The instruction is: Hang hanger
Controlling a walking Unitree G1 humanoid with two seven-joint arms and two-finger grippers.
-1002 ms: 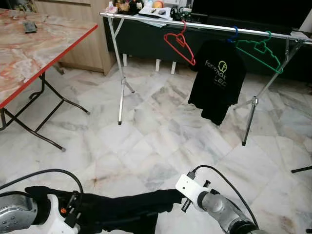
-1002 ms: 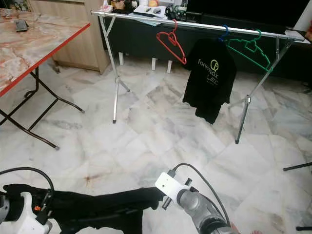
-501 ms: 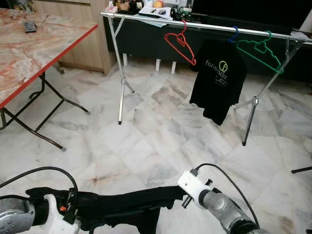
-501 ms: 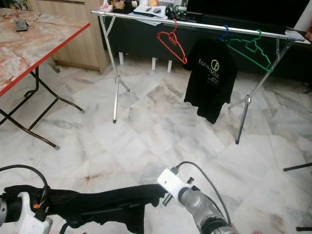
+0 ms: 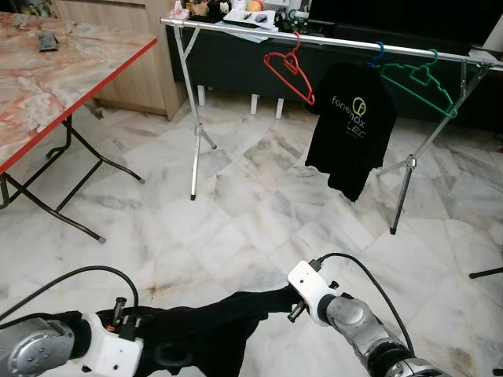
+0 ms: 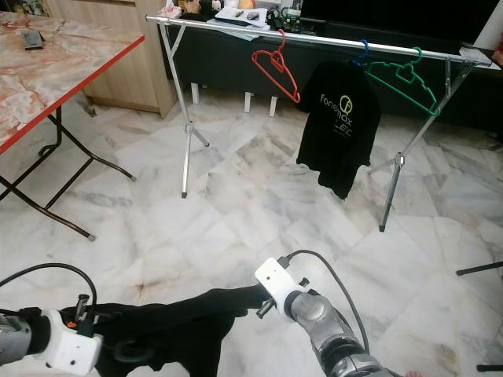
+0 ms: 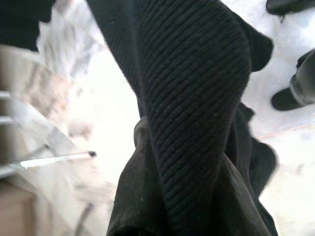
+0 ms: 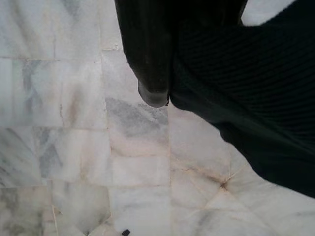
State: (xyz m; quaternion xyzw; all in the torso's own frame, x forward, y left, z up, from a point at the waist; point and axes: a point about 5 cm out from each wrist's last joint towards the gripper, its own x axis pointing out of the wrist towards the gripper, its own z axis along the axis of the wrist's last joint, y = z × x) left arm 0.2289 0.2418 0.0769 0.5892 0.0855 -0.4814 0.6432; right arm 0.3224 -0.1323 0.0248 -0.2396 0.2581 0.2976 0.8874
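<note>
Two hands hold a black ribbed garment [image 5: 204, 326] stretched between them, limp and soft above the marble floor [image 5: 251, 212]: the left hand [image 5: 149, 345] and right hand [image 5: 279, 302] each pinch an end. Well ahead, red [image 5: 289, 72] and green [image 5: 418, 82] plastic hangers hook over a metal rail [image 5: 330, 39], flanking a black printed shirt [image 5: 350, 129].

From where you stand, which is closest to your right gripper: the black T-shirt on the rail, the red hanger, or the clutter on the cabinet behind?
Left eye view, from the right gripper:
1. Black T-shirt, ahead, slightly right.
2. Red hanger, higher on the rail.
3. Cabinet clutter, behind the rail.
</note>
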